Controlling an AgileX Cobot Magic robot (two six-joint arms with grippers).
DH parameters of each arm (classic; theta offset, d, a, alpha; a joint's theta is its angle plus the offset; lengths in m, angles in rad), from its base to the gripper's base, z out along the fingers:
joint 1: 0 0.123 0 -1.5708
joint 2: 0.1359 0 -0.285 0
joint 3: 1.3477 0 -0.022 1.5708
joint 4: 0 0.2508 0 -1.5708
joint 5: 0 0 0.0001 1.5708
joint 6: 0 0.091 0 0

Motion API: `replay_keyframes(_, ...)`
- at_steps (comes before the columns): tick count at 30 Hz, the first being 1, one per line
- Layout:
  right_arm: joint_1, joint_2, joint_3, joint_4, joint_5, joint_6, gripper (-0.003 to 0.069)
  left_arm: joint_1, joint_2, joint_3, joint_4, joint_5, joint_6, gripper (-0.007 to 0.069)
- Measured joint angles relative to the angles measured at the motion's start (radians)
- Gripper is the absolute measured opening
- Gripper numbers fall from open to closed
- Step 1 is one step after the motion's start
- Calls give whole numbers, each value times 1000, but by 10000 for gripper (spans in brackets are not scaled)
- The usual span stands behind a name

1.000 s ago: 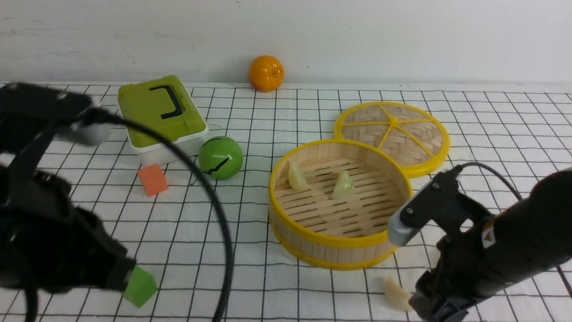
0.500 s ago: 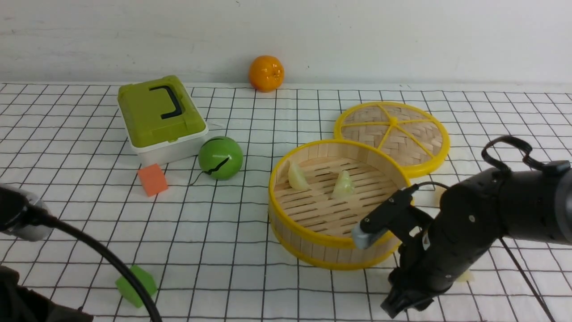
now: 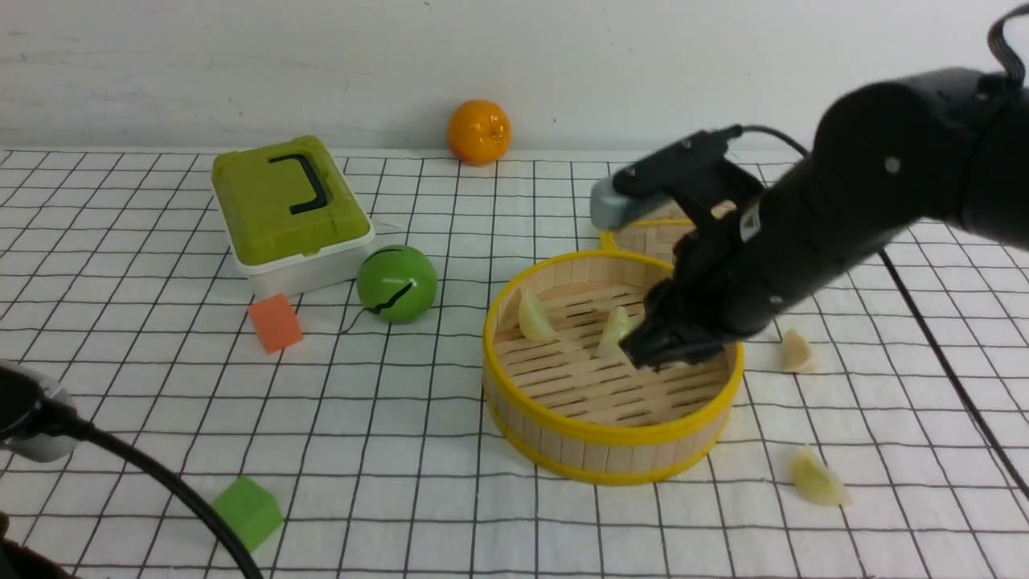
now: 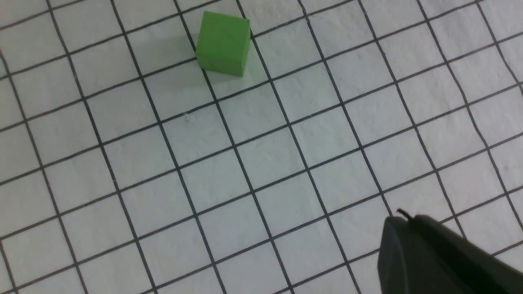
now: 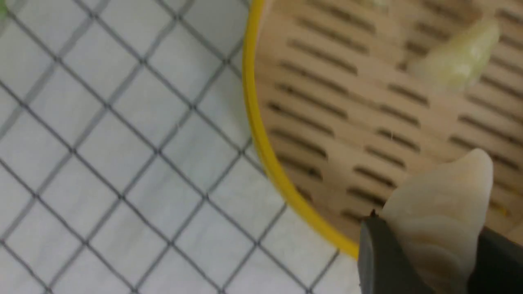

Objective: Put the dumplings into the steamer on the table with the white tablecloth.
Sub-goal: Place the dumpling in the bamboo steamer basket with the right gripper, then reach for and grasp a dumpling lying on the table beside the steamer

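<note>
My right gripper (image 3: 655,350) hangs over the right half of the steamer (image 3: 595,434), well above its slatted floor. In the right wrist view it (image 5: 429,228) is shut on a cream dumpling (image 5: 441,196) inside the yellow rim (image 5: 261,139). Two dumplings lie in the steamer, one by the left wall (image 3: 533,315) and one near the middle (image 3: 615,331); one shows in the right wrist view (image 5: 457,61). Two more lie on the white tablecloth (image 3: 450,402) right of the steamer, one further back (image 3: 796,351) and one nearer (image 3: 816,480). My left gripper (image 4: 408,222) is shut and empty above the cloth.
The woven lid (image 3: 643,237) lies behind the steamer, mostly hidden by my right arm. A green ball (image 3: 396,283), an orange cube (image 3: 275,322) and a green-lidded box (image 3: 285,209) stand at the left. An orange (image 3: 478,131) sits at the back. A green cube (image 3: 248,511) (image 4: 223,43) lies front left.
My right arm rose from the cloth at the front right and moved over the steamer with a dumpling. My left arm drew back to the lower left corner.
</note>
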State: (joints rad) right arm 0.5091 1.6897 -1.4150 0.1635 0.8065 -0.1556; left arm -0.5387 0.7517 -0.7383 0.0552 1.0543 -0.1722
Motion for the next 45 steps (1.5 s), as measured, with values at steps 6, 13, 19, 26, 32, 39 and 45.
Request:
replay_keyframes(6,26,230,-143,10,-21,42,187,0,0,0,-8,21,0,-13)
replay_keyframes(13,60,403,-222,-94,-29,156,311,0,-2,0,-13,73,0,-13)
replay_keyframes(19,57,394,-225,-96,46,177,519,0,-13,0,-14,76,0,-12)
replay_keyframes(26,12,227,-200,-92,235,105,560,0,-14,0,-14,76,0,-11)
replay_keyframes(32,-136,-35,91,-91,183,21,546,0,-14,0,-14,70,0,-11)
replay_keyframes(39,-267,-110,409,-89,-91,-49,541,0,-14,0,-14,2,0,-4)
replay_keyframes(45,-269,10,432,-91,-198,-63,536,0,-14,0,-14,-15,0,-1)
